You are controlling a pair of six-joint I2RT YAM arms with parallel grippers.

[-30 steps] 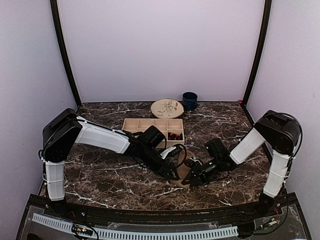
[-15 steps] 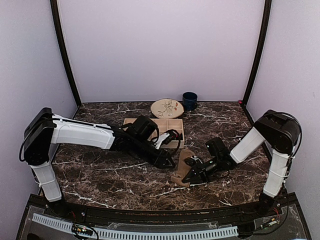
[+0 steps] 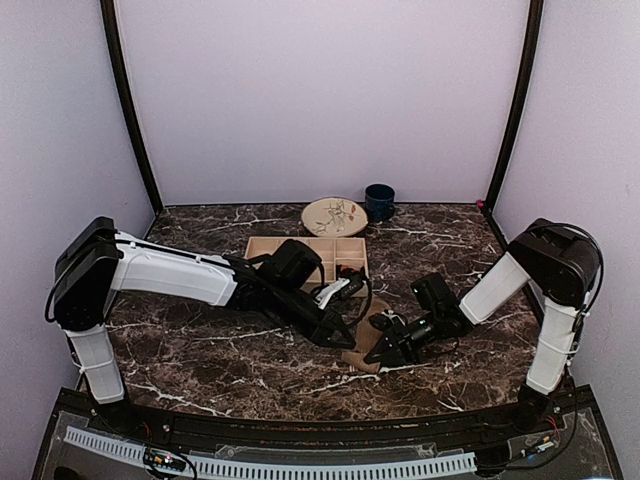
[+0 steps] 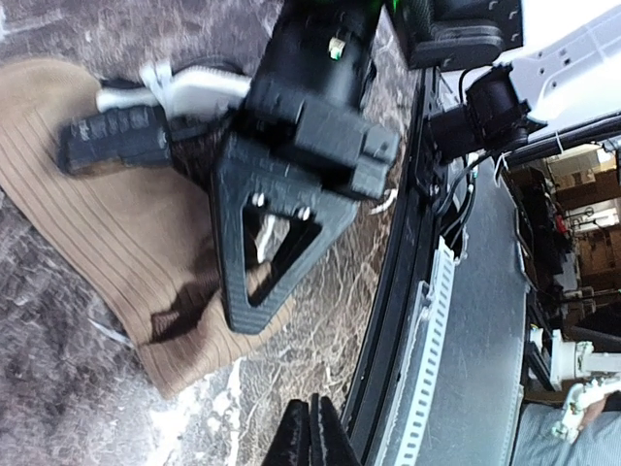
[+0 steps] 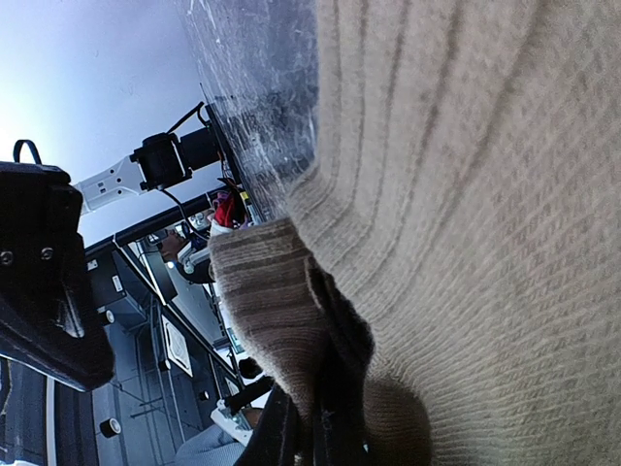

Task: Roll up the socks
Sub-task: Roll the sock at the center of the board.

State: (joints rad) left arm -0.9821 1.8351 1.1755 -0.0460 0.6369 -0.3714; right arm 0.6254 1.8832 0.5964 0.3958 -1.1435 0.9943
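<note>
Marble tabletop (image 3: pixel 190 355), right arm (image 3: pixel 492 288) outstretched, right end effector (image 3: pixel 386 351) pinching tan sock (image 4: pixel 97 243)

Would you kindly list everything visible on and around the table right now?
tan sock: 1, tan-brown, table centre
dark sock: 1, black with red, in a right-hand tray compartment, detail unclear
wooden tray: 1, pale wood, behind the tan sock
plate: 1, cream with pattern, table's back edge
mug: 1, dark blue, right of the plate
table: 1, dark veined marble
left claw: 1, black, shut and empty, beside the tan sock
right claw: 1, black, shut on the tan sock
</note>
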